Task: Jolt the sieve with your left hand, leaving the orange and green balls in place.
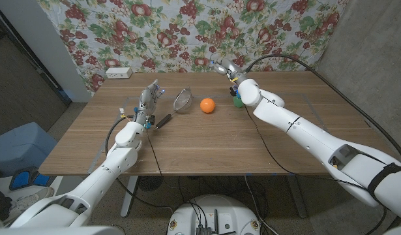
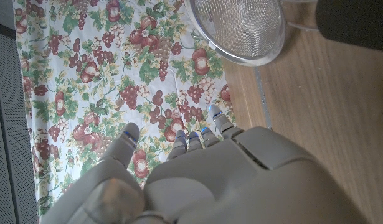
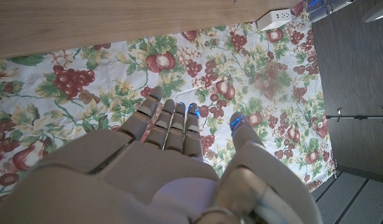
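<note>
Sieve (image 1: 182, 100): a round wire-mesh strainer on the wooden table (image 1: 207, 147), its bowl tilted, its dark handle (image 1: 163, 121) trailing toward the robot; nothing can be made out inside the mesh, and the left wrist view shows the basket (image 2: 238, 28) bare.
Orange ball (image 1: 207, 105): on the tabletop just beside the sieve, on the side toward the robot's right, apart from the rim.
Green ball (image 1: 237, 102): beyond the orange ball from the sieve, largely covered by the right forearm.
Left hand (image 1: 148, 100): raised above the table close to the sieve, on the side away from the orange ball, fingers (image 2: 130, 134) extended and parted, grasping nothing; the handle lies just beside its wrist, with no contact visible.
Right hand (image 1: 226, 70): lifted near the table's far edge, well apart from the sieve and past both balls, fingers (image 3: 174, 115) stretched toward the fruit-print curtain (image 1: 187, 32), empty.
White box (image 1: 118, 72): at the table's far edge, well apart from the sieve, behind the left hand.
Backdrop: the curtain hangs behind the table, directly beyond the sieve.
</note>
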